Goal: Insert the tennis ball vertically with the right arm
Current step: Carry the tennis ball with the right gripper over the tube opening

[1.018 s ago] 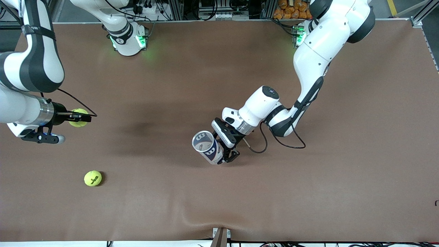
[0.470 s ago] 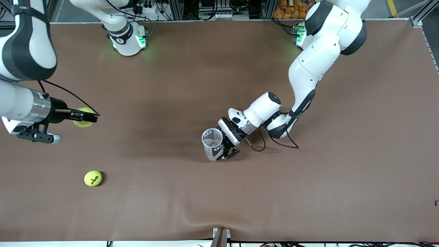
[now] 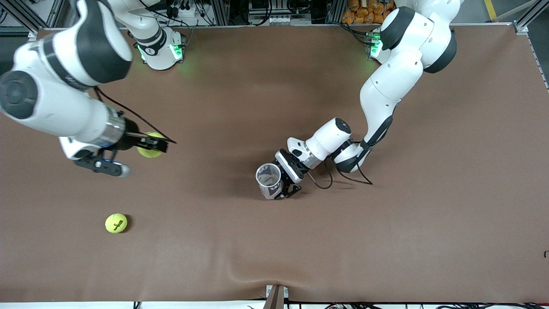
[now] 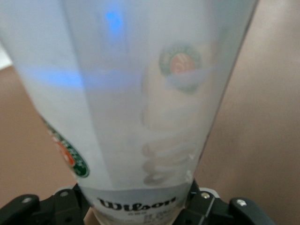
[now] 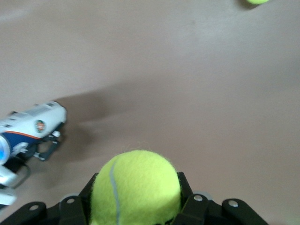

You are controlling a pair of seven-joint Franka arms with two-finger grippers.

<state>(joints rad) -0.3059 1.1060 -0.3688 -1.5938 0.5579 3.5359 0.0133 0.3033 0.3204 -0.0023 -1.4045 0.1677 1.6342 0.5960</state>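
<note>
Yellow tennis ball (image 3: 149,150), clamped in your right gripper (image 3: 155,144), sits well toward the right arm's end from the upright Wilson tube (image 3: 269,180), clamped by the left gripper (image 3: 286,187).

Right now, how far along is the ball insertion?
Done: the right gripper is shut on a tennis ball, held up over the table; the left gripper holds the ball can upright, mouth open. In hand: carrying the ball toward the can. Left: align above the mouth and drop it in. A second ball lies untouched.
</note>
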